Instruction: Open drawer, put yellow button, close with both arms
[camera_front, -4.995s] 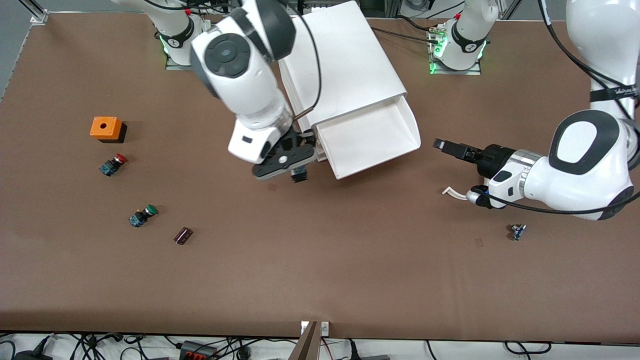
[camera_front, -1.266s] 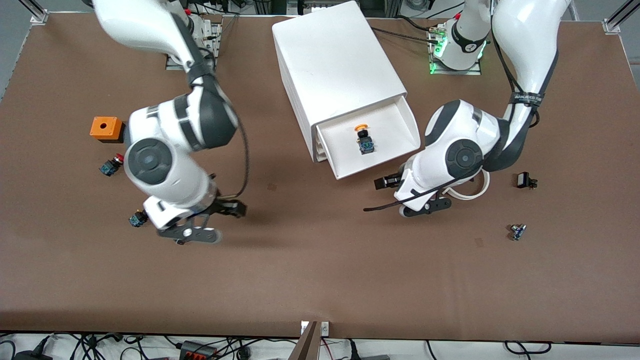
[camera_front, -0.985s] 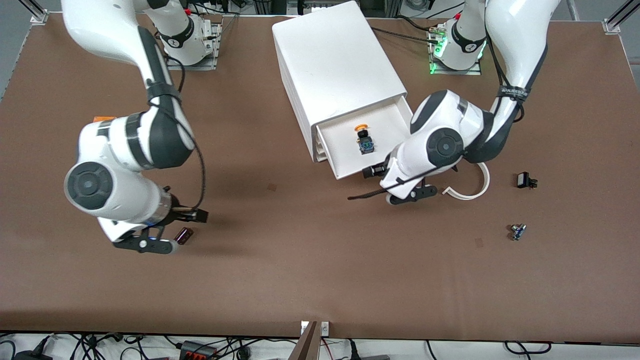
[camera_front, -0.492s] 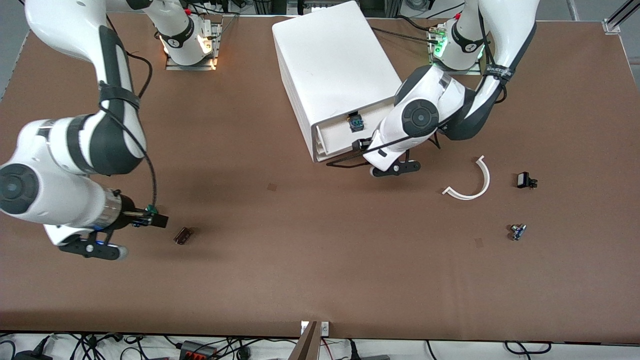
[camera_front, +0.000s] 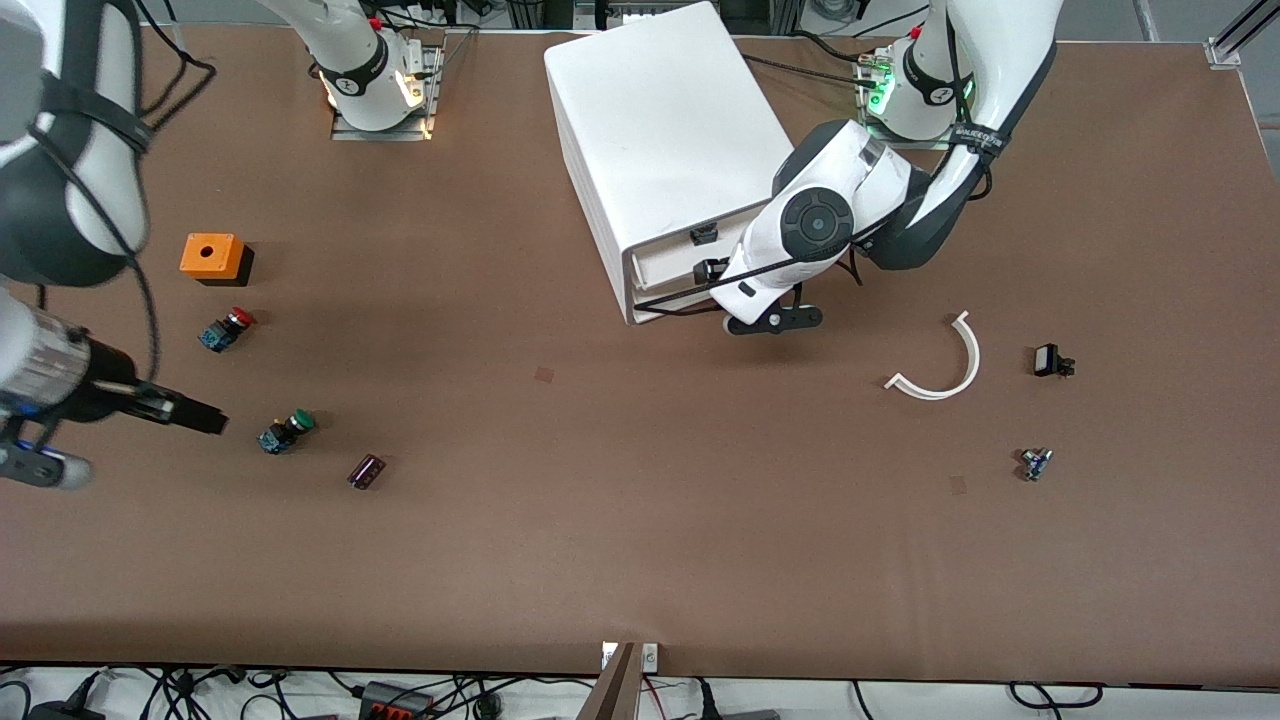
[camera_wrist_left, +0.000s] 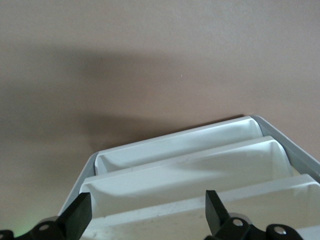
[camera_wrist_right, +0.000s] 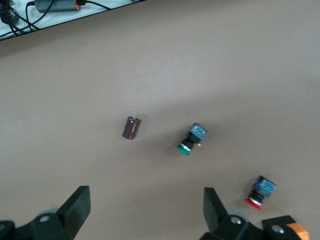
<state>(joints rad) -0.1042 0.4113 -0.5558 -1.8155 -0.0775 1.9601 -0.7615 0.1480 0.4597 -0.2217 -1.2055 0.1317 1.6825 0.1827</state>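
The white cabinet stands at the back middle of the table. Its top drawer is pushed almost fully in, so only a narrow strip sticks out. The yellow button is hidden. My left gripper is open, right against that drawer's front. In the left wrist view the stacked white drawer fronts fill the space ahead of the left gripper, with nothing between its fingers. My right gripper hangs open and empty over the table at the right arm's end, beside the green-capped button.
An orange box, a red-capped button and a dark cylinder lie at the right arm's end. A white curved strip, a black part and a small blue part lie at the left arm's end.
The left gripper has pushed the top drawer in, and the yellow button went out of sight with it. The right arm has swung away toward its end of the table.
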